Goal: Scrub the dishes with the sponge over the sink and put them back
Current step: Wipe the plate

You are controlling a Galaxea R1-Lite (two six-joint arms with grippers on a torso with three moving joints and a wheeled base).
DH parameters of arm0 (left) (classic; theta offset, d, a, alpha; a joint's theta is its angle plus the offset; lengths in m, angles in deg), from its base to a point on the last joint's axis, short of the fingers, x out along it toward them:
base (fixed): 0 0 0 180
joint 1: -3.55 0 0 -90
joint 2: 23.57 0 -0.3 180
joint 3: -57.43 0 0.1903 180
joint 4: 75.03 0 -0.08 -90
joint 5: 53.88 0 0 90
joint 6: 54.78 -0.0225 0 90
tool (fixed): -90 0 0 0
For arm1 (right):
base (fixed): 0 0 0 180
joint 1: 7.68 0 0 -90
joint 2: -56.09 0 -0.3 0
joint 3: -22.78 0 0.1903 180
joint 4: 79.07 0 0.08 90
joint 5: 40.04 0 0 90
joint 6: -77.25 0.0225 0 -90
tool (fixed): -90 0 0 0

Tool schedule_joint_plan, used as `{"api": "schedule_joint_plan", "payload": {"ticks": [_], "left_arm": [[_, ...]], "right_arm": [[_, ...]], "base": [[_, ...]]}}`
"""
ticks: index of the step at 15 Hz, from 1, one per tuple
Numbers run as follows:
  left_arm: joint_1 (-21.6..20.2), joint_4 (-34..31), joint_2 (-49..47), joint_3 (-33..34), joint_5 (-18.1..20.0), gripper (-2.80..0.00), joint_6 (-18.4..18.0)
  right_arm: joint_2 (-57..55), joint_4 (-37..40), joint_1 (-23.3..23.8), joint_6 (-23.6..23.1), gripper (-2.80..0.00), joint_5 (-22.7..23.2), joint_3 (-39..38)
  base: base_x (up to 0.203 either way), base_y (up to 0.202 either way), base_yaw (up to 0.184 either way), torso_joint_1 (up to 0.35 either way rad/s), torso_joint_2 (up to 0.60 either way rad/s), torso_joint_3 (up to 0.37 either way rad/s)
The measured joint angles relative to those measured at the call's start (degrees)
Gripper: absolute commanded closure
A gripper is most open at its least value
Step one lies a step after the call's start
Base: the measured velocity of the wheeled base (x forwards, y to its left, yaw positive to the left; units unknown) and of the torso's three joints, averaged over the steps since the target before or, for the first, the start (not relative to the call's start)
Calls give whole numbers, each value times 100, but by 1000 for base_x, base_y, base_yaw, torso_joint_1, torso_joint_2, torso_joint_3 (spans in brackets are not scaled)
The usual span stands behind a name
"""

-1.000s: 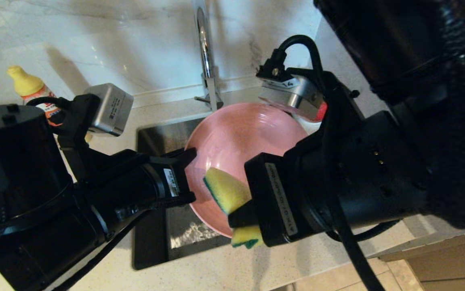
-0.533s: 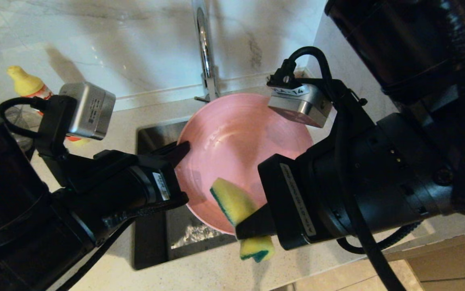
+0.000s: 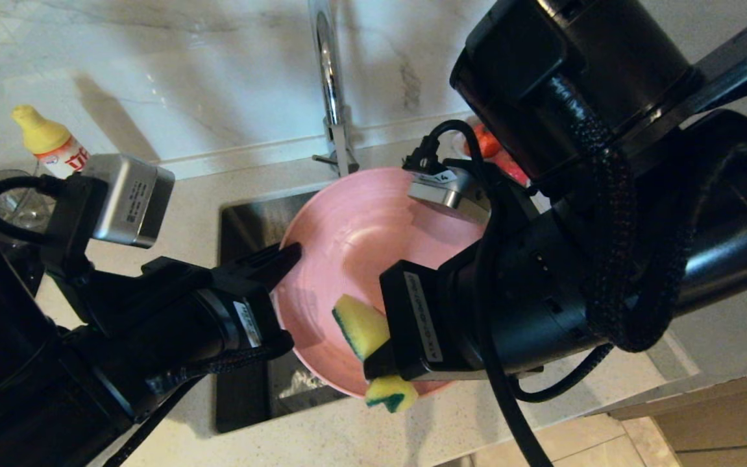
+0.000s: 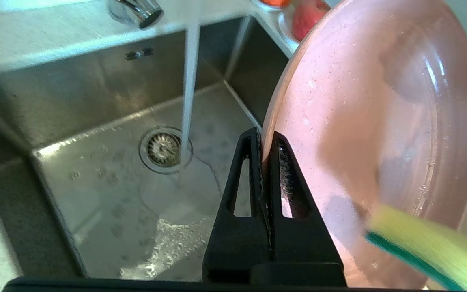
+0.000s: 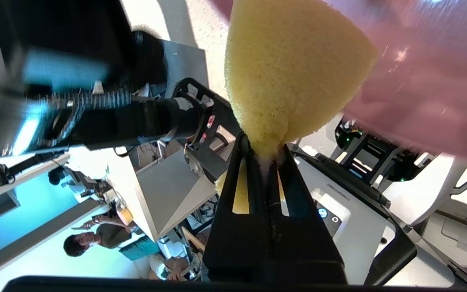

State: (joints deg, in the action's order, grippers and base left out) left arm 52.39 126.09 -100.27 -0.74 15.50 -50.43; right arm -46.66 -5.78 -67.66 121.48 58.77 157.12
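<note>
Over the sink (image 4: 95, 170), I have the pink plate (image 3: 354, 233) held up on edge, tilted so its hollow face looks toward my right arm. My left tool (image 4: 265, 142) is clamped shut on the plate's rim, one finger on each face, as the left wrist view shows plainly. Water runs from the faucet (image 3: 329, 84) in a thin stream down to the drain (image 4: 164, 149), just beside the plate, not onto it. My right tool (image 5: 262, 152) is closed hard on the sponge (image 3: 361, 324), pinching its middle so the yellow foam flares out on both sides of the fingers; the green scouring layer shows along one edge. In the head view the sponge's upper end lies against the lower part of the plate's inner face; I judge it touching, though I cannot be certain of the contact.

So I read this as the scrubbing step on the plate, with drops of water on its face. The bowl and chopsticks are not in view. A yellow-capped bottle (image 3: 48, 139) stands on the desk near its back left corner, and something red (image 3: 487, 146) sits behind the sink's right rim.

Next I would need to sweep the sponge across the plate's face with steady pressure while the left grip resists; the thin rim hold could slip or let the plate twist if I push too hard.
</note>
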Motion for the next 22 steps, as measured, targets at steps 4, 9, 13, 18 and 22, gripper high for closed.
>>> {"api": "schedule_joint_plan", "payload": {"ticks": [4, 9, 13, 18, 22], "left_arm": [[88, -3, 74, 20, 0, 0, -13], [116, -9, 168, 79, -2, 0, -35], [119, -9, 193, 94, 0, 0, -36], [119, -8, 176, 83, 0, 0, -2], [119, -11, 168, 85, 17, 0, 16]], "right_arm": [[-116, -54, 142, 12, 0, -6, 0], [-141, -170, 288, 152, 0, -126, 17], [-57, -255, 428, 48, 0, -319, 24], [-36, -264, 409, -324, 0, -830, 24], [-98, -264, 304, -568, 0, -1244, 22]], "base": [[0, 0, 0, 0, 0, 0], [0, 0, 0, 0, 0, 0], [0, 0, 0, 0, 0, 0], [0, 0, 0, 0, 0, 0], [0, 0, 0, 0, 0, 0]]}}
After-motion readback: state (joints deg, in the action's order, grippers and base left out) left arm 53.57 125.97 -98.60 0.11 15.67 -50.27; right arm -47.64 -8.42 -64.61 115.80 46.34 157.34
